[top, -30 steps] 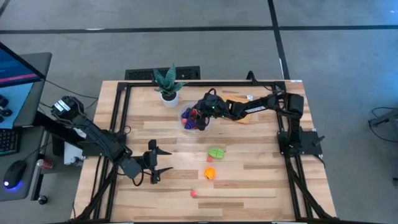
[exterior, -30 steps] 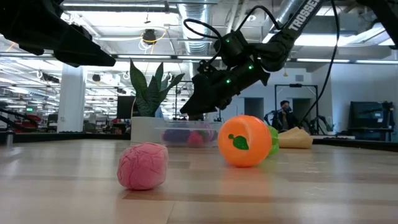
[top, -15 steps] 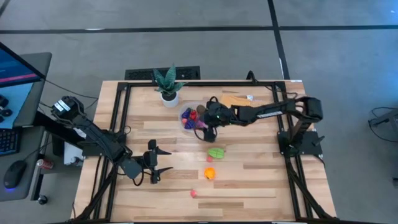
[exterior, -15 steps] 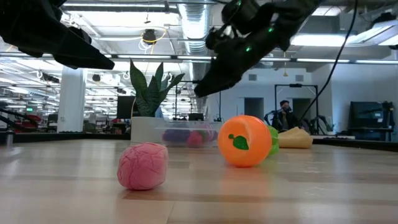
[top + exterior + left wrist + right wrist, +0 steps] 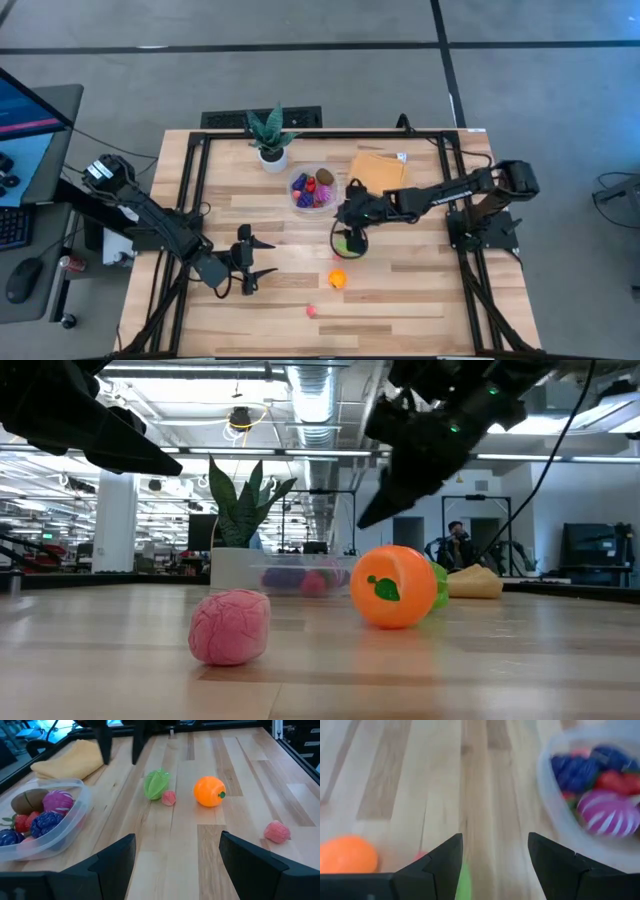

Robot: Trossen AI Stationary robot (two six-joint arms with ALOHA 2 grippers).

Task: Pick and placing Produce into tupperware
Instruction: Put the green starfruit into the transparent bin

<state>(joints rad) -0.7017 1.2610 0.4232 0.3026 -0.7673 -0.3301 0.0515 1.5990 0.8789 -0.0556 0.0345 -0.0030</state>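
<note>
The clear round tub [image 5: 314, 190] stands far of the table's middle and holds several pieces of produce: purple, red, magenta and brown [image 5: 39, 812]. On the wood near of it lie a green piece [image 5: 157, 783], a small red one [image 5: 169, 797], an orange one [image 5: 337, 279] and a pink one [image 5: 311, 311]. My right gripper [image 5: 347, 236] hangs open just above the green piece [image 5: 464, 880], fingers pointing down, touching nothing. My left gripper [image 5: 262, 258] waits open near the table's near-left part.
A potted plant [image 5: 270, 135] stands at the far edge, left of the tub. A flat orange cloth [image 5: 378, 170] lies right of the tub. Black frame rails run along the table's left and right sides. Bare wood lies between the two grippers.
My right gripper has moved from over the tub toward the table's near edge and now hangs above the green piece. The produce on the table and the tub have stayed where they were.
</note>
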